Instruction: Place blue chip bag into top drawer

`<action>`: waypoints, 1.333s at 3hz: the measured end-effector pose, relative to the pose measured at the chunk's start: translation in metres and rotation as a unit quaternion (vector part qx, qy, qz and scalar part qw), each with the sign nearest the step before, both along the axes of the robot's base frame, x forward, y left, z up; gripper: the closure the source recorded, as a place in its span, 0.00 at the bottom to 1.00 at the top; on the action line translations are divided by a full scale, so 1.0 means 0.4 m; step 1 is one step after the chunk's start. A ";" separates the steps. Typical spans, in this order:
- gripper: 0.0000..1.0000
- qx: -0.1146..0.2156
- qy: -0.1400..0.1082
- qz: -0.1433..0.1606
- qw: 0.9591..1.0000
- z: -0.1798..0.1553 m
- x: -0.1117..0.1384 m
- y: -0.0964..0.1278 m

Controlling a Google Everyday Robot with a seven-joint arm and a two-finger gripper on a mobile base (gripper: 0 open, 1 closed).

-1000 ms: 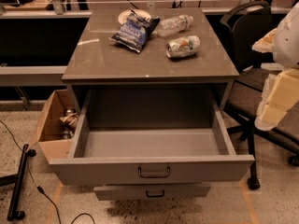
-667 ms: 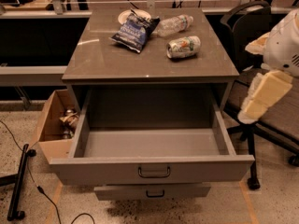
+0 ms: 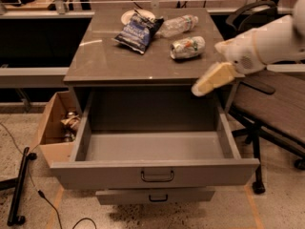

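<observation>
The blue chip bag (image 3: pixel 137 31) lies crumpled on the back left of the grey cabinet top (image 3: pixel 105 63), partly over a white plate. The top drawer (image 3: pixel 155 173) is pulled wide open below, its inside bare, a dark bar handle on its front panel. My gripper (image 3: pixel 206 83) reaches in from the right on a white arm. Its cream fingers hang at the cabinet's front right edge, above the drawer's right side. It is well right of the bag and holds nothing.
A crushed silver-green can (image 3: pixel 188 47) and a clear plastic bottle (image 3: pixel 177 26) lie on the top, right of the bag. A smaller drawer (image 3: pixel 155 195) sticks out below. A cardboard box (image 3: pixel 55 128) stands at left, an office chair (image 3: pixel 271 104) at right.
My arm has swung in from the right edge toward the left and down, bringing the gripper from beside the cabinet to its front right corner. The objects have not moved.
</observation>
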State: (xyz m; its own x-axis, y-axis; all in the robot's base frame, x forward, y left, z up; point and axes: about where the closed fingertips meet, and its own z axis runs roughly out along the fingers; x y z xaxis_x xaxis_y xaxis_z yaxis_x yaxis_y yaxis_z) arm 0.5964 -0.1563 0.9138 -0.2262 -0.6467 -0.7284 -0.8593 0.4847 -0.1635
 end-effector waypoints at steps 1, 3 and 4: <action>0.00 0.077 -0.029 -0.061 0.995 0.036 0.176 0.071; 0.00 0.099 -0.054 -0.092 0.989 0.071 0.221 0.069; 0.00 0.110 -0.070 -0.108 0.986 0.072 0.250 0.086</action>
State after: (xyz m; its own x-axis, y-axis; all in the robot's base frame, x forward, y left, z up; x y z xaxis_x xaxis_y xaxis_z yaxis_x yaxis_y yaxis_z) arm 0.6964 -0.1220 0.9425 -0.2273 -0.4174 -0.8798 -0.7091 0.6902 -0.1442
